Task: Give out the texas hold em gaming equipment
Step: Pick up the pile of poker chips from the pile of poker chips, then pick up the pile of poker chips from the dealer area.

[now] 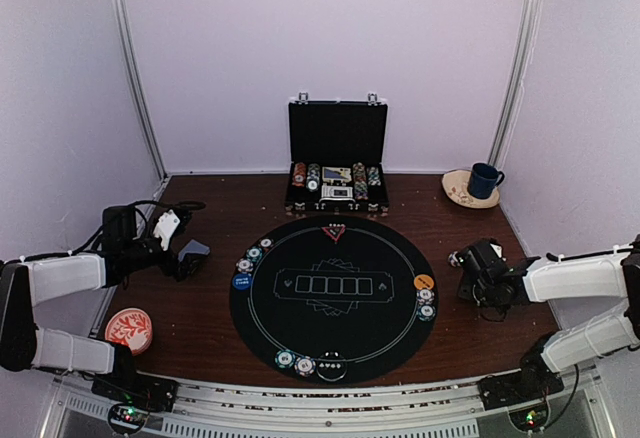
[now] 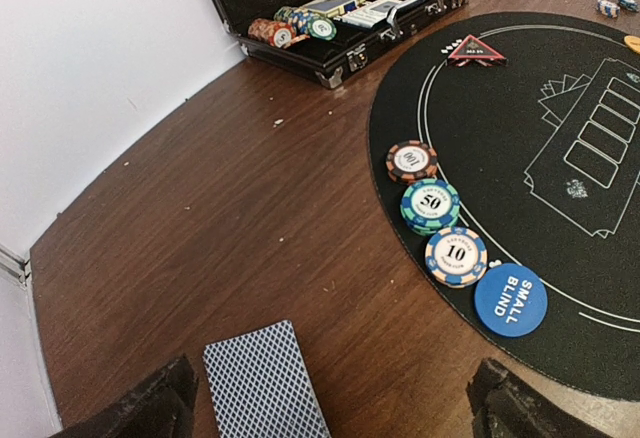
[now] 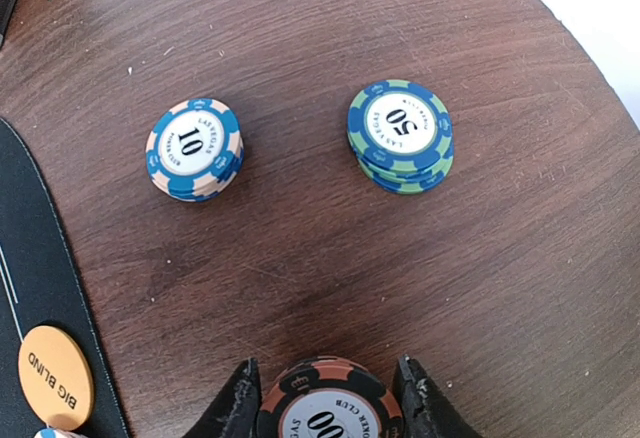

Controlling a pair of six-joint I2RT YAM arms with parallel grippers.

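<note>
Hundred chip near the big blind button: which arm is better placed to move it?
Right. The right claw grips the hundred chip; the left claw is open over a card across the mat.

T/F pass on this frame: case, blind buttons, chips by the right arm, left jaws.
1. Briefcase lid is shut. False: it stands open.
2. SMALL BLIND button lies on the black mat. True.
3. BIG BLIND button is blue. False: it is orange.
4. The 10 chips and 50 chips in the right wrist view sit apart on the wooden table. True.
5. Left gripper is clamped on the card. False: its jaws stand wide open around it.
</note>
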